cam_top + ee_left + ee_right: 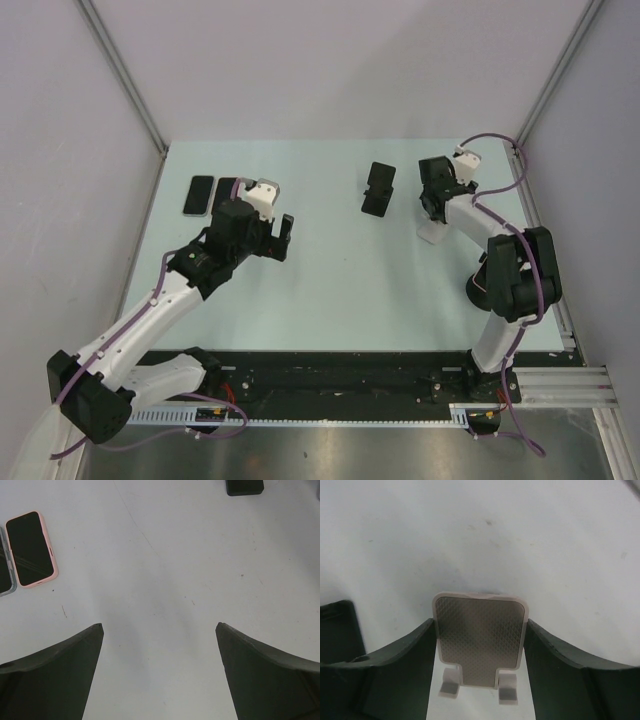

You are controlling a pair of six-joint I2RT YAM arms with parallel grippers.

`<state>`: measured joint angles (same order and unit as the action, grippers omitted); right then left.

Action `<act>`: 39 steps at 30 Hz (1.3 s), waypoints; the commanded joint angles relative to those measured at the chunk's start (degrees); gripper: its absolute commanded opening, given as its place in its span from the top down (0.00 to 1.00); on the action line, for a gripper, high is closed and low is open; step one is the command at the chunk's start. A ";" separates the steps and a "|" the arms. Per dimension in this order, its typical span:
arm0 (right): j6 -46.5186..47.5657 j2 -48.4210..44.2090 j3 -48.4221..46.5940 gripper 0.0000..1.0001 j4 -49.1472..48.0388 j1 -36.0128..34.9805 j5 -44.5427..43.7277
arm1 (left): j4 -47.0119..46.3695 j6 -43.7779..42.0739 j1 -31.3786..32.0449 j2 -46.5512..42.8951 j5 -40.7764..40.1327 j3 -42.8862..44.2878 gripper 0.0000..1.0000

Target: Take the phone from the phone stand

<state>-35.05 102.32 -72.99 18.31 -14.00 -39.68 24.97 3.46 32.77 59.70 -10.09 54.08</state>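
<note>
With right end effector right of centre, grips empty phone stand by its sides, carrying it; holds left end effector wide open.

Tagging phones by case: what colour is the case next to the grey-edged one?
Pink, on the phone; clearest in the left wrist view.

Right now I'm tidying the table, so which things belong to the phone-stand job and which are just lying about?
Job: white stand, empty, between the fingers of the right gripper; black stand in the middle, load unclear.
Lying about: pink-cased phone and grey-cased phone, flat, far left.
</note>
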 commanded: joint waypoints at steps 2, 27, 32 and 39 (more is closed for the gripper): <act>11.39 1.39 1.01 0.69 -24.50 -1.29 11.71 | -1.42 -0.47 -0.08 0.50 0.24 -0.47 0.00; 29.77 10.79 0.13 0.71 -48.90 -0.85 41.90 | -1.42 -0.92 -0.08 2.70 -1.16 -0.65 0.00; 30.56 10.09 0.13 0.70 -46.87 -1.20 33.10 | -1.33 -0.92 0.01 2.61 -1.34 -0.65 0.00; 30.04 9.82 0.04 0.70 -46.26 -1.82 28.79 | -1.33 -1.00 -0.08 2.79 -1.16 -0.65 0.00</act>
<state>-5.89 113.58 -71.68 -25.93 -15.53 -6.52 24.93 3.42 32.77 62.57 -10.57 53.60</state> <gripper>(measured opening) 0.672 0.996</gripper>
